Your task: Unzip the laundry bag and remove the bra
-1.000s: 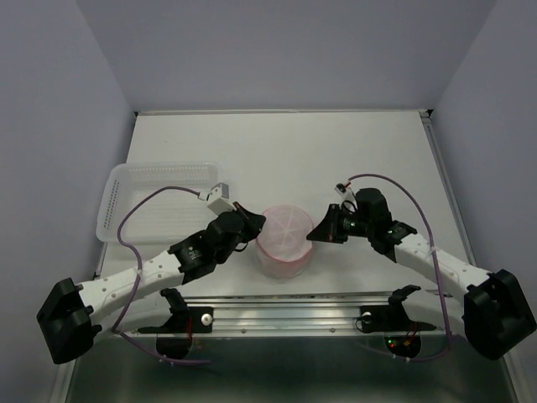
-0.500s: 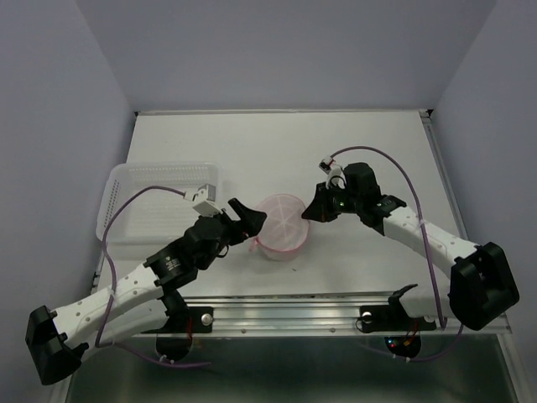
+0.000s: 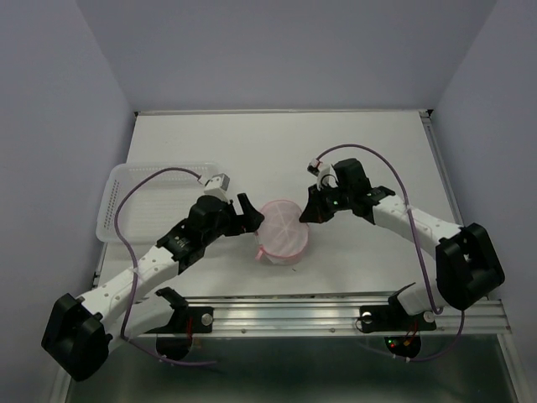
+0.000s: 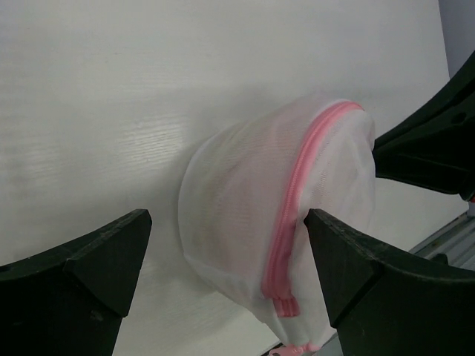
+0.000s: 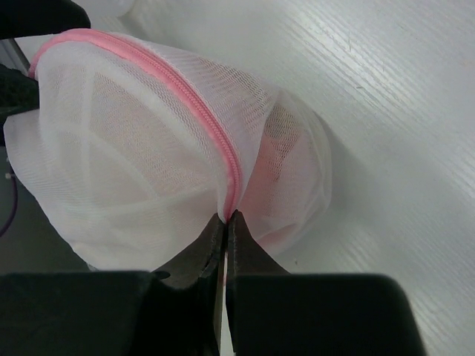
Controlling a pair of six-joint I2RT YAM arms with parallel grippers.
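The laundry bag (image 3: 283, 231) sits on the white table (image 3: 277, 143), near the front edge, between the two arms. It is see-through white with a pink zipper (image 5: 185, 96) running round it. A second ago the bag lay flat with its round top facing up. Now its round top still faces up, and a bit of pink trim pokes out at its near left.

The left pincer (image 3: 250, 215) was closed up against the bag's left side a second ago. Now it is spread wide. In the left wrist view its two black fingers (image 4: 82, 274) stand far apart, with the bag lying in front of them and in the gap. I cannot tell if either finger touches the bag.

The right pincer (image 5: 225, 216) is squeezed tight on the pink zipper, at the bag's right side. It pinches the pink strip right where it meets the mesh. It was at the bag's right side a second ago too, but the right arm has swung farther back and more to the left since then.

The white basket (image 3: 126, 197) sits at the left of the table, in the same spot as before. The left arm lies across its near corner.
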